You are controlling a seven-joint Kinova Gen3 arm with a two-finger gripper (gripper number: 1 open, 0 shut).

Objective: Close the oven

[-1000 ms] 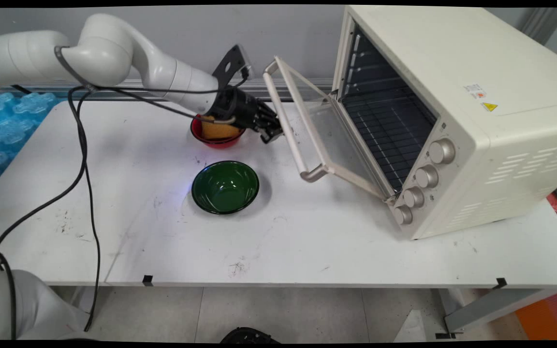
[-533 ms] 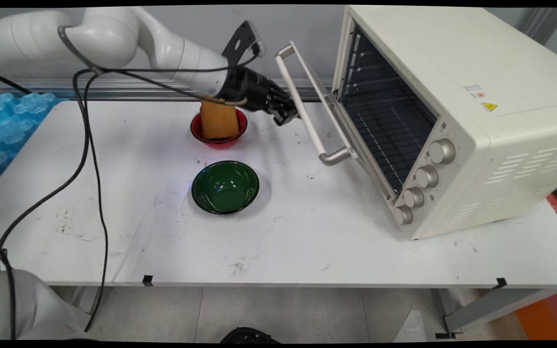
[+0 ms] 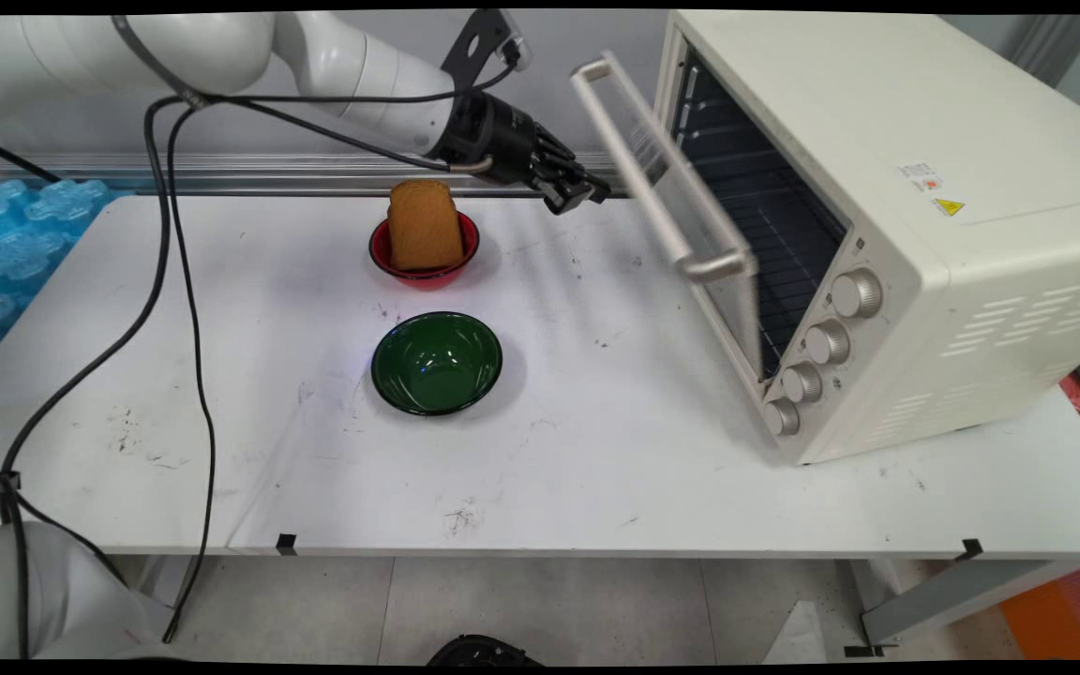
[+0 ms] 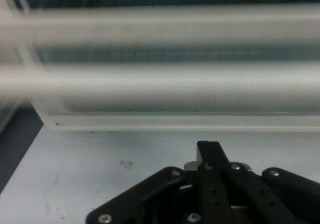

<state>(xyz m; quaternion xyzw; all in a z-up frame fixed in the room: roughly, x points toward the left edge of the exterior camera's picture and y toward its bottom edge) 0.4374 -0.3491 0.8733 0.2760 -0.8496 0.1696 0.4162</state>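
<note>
Spans nearly the whole main view: a white table [image 3: 596, 450], scuffed and marked. Takes up the right end of it: a cream toaster oven [image 3: 924, 141], its wire rack visible inside. Reaches in from the upper left over the table's far side: the white arm [image 3: 362, 66], with black cables [image 3: 193, 328] hanging from it. Stands tilted, neither down nor closed: the oven's glass door [image 3: 737, 300], hinged at the bottom, with a wide gap left between its top edge and the oven front, so not yet shut. Runs along that top edge: a pale bar handle [image 3: 652, 169], smeared across the hand view. Sits near the table's middle: a green bowl [image 3: 437, 364], nothing in it. Sits just behind that: a red bowl [image 3: 379, 248] with a brown slice of toast [image 3: 424, 225] standing upright in it. Hangs just beside the door's outer face, well above the table: the black gripper [image 3: 582, 192], fingers pressed together, holding nothing; cannot tell whether touching the door.
</note>
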